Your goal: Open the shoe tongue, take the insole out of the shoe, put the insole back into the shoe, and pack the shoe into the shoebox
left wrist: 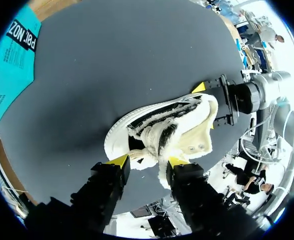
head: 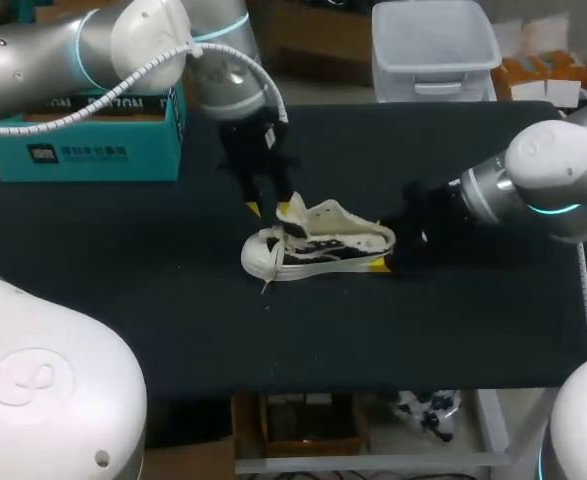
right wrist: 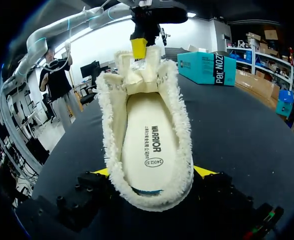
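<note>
Item: white shoe [head: 323,245] on its sole at the middle of the tabletop [head: 423,330], toe toward left edge, well apart from every edge | insole [right wrist: 149,145] lying inside | left gripper [left wrist: 147,161]: fingers about half open, at the tongue [right wrist: 136,75] but not pinching it | right gripper [right wrist: 153,172]: fingers wide, clamping the heel from both sides | teal shoebox [head: 83,150]: far left corner, well apart from the shoe

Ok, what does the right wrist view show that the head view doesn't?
Only the right wrist view: the cream insole lying flat inside the fleece-lined white shoe. Only the head view: the shoe's white rubber toe cap and black-and-white outer side. Both: my left gripper at the raised fleecy tongue, the right gripper clamping the heel, and the teal cardboard shoebox.
</note>
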Tool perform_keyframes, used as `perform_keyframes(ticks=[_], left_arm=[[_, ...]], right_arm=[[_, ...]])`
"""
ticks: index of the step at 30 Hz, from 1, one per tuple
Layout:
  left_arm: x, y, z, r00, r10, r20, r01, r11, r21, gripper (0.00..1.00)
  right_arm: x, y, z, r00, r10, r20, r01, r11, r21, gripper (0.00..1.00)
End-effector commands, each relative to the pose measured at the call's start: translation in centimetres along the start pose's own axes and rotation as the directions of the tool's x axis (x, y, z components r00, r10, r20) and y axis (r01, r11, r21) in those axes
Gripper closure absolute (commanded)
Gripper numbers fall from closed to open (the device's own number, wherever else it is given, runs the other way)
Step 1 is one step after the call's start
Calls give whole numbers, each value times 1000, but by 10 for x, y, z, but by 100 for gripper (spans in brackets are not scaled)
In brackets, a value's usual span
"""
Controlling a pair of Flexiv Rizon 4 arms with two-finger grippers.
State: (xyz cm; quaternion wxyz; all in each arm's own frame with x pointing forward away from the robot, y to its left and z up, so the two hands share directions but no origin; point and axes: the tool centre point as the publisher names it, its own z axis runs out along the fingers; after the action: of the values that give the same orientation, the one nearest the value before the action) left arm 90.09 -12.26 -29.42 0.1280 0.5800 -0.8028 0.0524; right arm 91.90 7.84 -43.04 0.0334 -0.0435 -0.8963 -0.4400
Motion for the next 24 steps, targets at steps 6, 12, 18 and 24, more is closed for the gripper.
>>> perform_keyframes(ticks=[6,12,18,24], left_arm=[[40,29,-46,911,387,142,-403,908,112,100],[35,34,-57,449,886,117,-887,457,-62,100],[35,34,-57,449,886,117,-887,457,-62,100],[35,34,-57,449,886,117,-887,457,-62,100]], right_arm=[[2,-6,8,1000,-1,0,1,1000,-1,100],[2,-6,8,1000,-1,0,1,1000,-1,100],[2,-6,8,1000,-1,0,1,1000,-1,100],[2,-6,8,1000,-1,0,1,1000,-1,100]])
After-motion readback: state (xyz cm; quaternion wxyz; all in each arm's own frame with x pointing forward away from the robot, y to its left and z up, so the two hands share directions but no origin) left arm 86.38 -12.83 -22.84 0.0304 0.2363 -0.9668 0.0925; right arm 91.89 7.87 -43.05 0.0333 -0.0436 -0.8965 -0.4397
